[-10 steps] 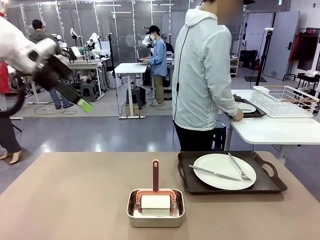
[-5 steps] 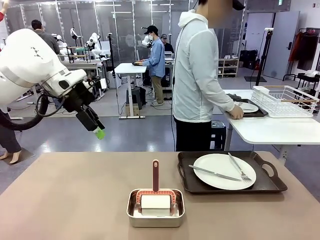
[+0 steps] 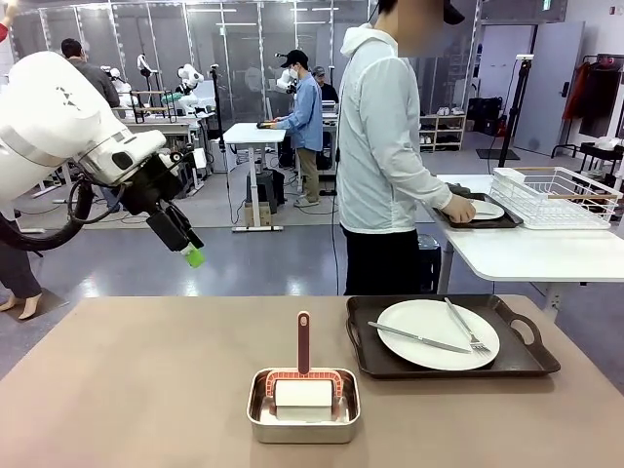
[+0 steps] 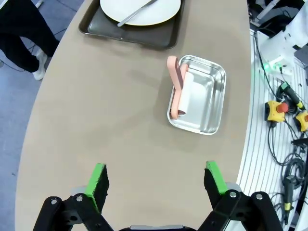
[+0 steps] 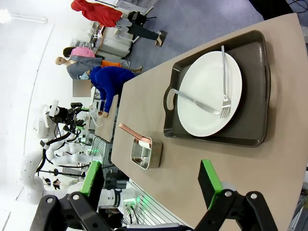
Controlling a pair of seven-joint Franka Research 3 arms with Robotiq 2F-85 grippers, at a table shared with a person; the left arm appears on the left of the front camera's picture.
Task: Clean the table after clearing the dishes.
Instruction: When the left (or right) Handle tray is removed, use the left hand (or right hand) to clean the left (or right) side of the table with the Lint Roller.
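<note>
Matte tan-brown surface point(image 3: 146, 390), plain and bare at left.
Round white plate point(image 3: 419, 317) with silver knife point(image 3: 414, 337) and fork point(image 3: 466, 328) on dark handled tray point(image 3: 526, 363), far right; second plate point(image 3: 485, 210) on white table point(image 3: 526, 255) beyond. Left pincer point(image 4: 155, 177) aloft, spread wide; right pincer point(image 5: 151, 183) wide too.

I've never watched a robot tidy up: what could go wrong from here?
The silver fork and knife lie loose on the round white plate; tilting its dark handled tray could slide them off. The robot's open left hand might knock the pink upright handle in the square steel pan.
</note>
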